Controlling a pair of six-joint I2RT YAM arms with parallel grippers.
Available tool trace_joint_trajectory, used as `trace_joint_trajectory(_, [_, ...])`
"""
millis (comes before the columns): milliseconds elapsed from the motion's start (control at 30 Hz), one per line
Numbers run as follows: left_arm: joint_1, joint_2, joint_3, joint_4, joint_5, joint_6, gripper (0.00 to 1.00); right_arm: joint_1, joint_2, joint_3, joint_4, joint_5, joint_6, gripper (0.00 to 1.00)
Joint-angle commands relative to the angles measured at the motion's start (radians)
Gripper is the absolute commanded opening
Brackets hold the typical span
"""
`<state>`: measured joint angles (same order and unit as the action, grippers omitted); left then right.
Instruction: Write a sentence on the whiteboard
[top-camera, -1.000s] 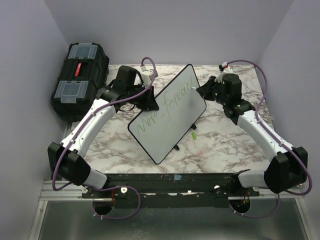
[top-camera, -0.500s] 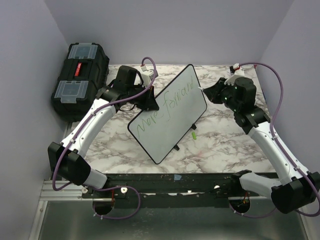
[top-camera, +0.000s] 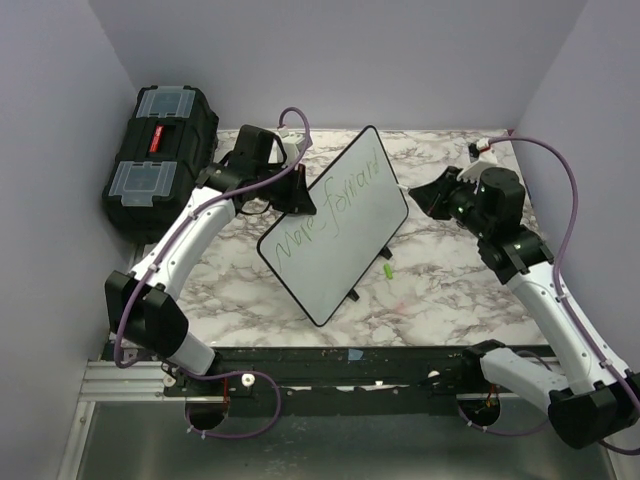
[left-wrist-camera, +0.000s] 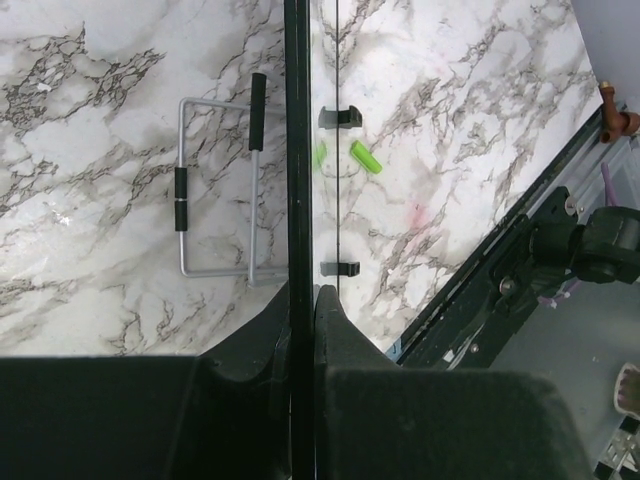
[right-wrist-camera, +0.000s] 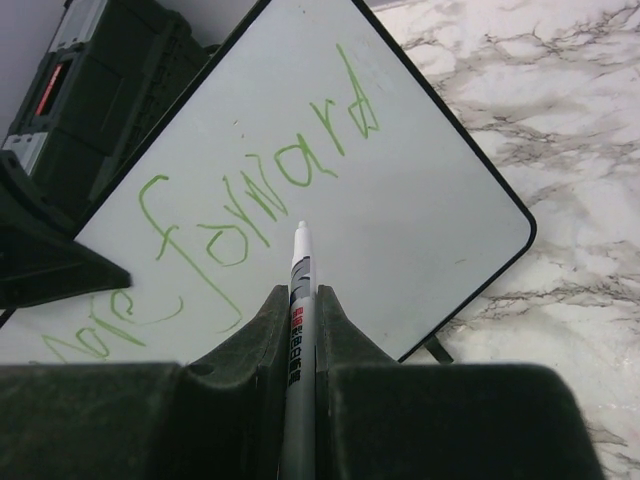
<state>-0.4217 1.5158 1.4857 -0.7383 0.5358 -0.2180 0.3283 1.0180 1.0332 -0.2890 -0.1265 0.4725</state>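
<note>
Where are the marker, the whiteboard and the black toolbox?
marker (right-wrist-camera: 297, 330), right wrist view, on its labelled barrel.
whiteboard (top-camera: 350, 250), top external view, on its bare white face.
black toolbox (top-camera: 165, 165), top external view, on the middle of its lid.

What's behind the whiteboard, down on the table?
The left wrist view shows a metal wire frame with black sleeves behind the whiteboard, over the marble table. From overhead the board covers it.

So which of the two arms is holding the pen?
The right gripper: the pen sticks out of its grip, while the left gripper clamps the whiteboard by its edge.
</note>
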Motion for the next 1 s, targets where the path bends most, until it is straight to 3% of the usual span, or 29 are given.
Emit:
trace_joint_trajectory(0, [0.007,0.078,-0.013,-0.03,-0.201,0.14,0.0,0.008,-0.06,-0.028,-0.032,-0.056,0.026,0.01])
trace_joint_trajectory(533, [0.032,0.121,0.033,-0.051,-0.221,0.153,0.0,0.034,-0.023,-0.08,-0.048,-0.178,-0.015,0.01])
trace_joint_trajectory(967, [0.033,0.11,-0.016,-0.01,-0.195,0.149,0.0,0.388,-0.049,-0.087,-0.077,0.135,-0.079,0.01])
